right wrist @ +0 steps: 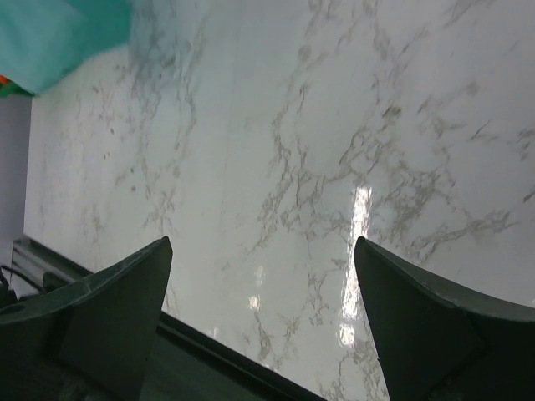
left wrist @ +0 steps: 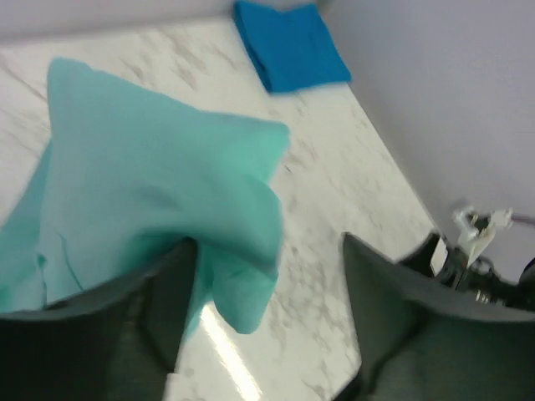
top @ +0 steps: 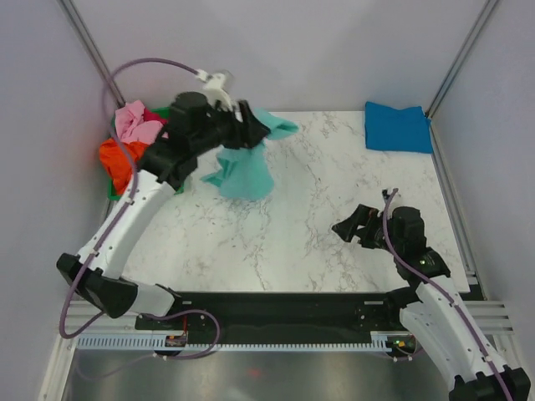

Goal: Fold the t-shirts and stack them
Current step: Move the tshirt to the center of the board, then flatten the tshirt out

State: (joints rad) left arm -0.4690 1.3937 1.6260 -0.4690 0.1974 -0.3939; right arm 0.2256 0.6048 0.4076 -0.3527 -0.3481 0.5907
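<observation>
A mint-teal t-shirt (top: 247, 171) hangs bunched over the back middle of the table, its lower part in the air above the marble. My left gripper (top: 251, 117) is at its top. In the left wrist view the jaws of the left gripper (left wrist: 267, 242) stand apart, and the teal cloth (left wrist: 159, 184) drapes over the left finger (left wrist: 167, 301) only. A bright blue t-shirt (top: 397, 127) lies folded at the back right corner, also visible as the blue t-shirt (left wrist: 291, 43). My right gripper (top: 347, 227) hovers open over bare marble at the front right, with nothing between its fingers (right wrist: 125, 309).
Pink (top: 136, 124), orange (top: 121, 159) and red (top: 155, 117) shirts are heaped in a green crate (top: 113, 194) at the back left. Grey walls close the table on three sides. A corner of the teal shirt (right wrist: 58, 38) shows in the right wrist view.
</observation>
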